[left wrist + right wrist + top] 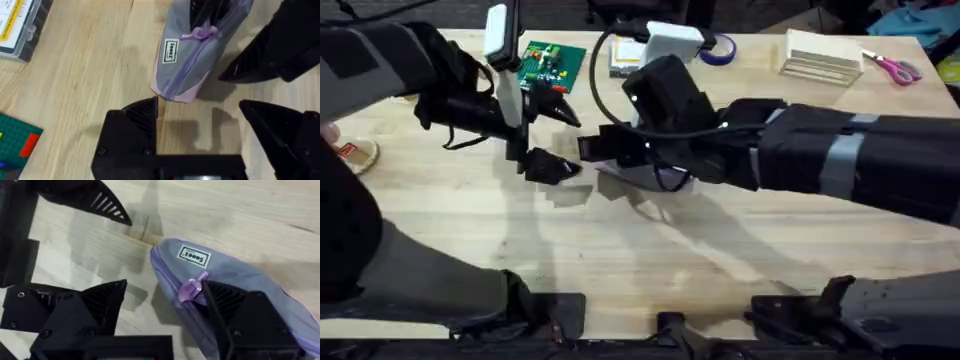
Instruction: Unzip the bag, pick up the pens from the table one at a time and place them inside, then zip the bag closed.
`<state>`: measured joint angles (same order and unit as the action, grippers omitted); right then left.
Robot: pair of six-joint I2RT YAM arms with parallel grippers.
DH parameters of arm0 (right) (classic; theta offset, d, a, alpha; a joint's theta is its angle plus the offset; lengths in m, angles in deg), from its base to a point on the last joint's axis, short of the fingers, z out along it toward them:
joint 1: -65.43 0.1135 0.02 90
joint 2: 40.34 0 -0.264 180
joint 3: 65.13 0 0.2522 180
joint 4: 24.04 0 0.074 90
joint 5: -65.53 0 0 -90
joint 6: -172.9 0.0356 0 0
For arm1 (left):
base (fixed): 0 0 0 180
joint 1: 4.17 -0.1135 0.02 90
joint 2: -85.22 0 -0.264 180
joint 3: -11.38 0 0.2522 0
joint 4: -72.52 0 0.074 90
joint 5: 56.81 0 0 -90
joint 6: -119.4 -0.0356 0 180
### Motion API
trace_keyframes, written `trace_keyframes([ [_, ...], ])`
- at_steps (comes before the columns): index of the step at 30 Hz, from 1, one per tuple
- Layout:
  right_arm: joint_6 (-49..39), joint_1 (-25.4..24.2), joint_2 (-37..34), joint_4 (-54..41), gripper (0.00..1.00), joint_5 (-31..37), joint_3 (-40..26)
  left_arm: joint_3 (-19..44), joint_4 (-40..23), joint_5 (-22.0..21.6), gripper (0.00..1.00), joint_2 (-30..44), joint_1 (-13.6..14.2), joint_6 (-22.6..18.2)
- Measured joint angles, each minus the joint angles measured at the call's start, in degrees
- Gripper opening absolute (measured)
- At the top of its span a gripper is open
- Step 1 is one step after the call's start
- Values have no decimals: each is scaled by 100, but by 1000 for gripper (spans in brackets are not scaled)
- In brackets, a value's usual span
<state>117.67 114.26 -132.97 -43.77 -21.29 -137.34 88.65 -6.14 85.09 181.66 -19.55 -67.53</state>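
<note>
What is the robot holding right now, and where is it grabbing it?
Nothing is clearly held. The left gripper is open, just short of the bag. The right gripper's finger rests against the bag by the zipper pull; a real grip cannot be told.

Bag (650, 176) mostly hidden under right arm; far end cut off.

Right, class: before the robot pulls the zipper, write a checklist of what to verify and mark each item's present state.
1. Zipper pull visible on the bag: ok.
2. Right gripper at the bag, one finger beside the pull: ok.
3. Pull actually gripped: cannot tell.
4. Left gripper open, short of the bag's end: ok.
5. Bag lying on the table: ok.
6. Zipper already open: cannot tell.
</note>
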Motion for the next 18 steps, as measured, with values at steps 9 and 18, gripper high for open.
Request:
trace_keyframes([
  [9,35,11,-13,-10,642,44,0,0,2,0,993,0,0,0],
  [18,69,11,-12,-12,417,63,0,0,0,0,994,0,0,1],
])
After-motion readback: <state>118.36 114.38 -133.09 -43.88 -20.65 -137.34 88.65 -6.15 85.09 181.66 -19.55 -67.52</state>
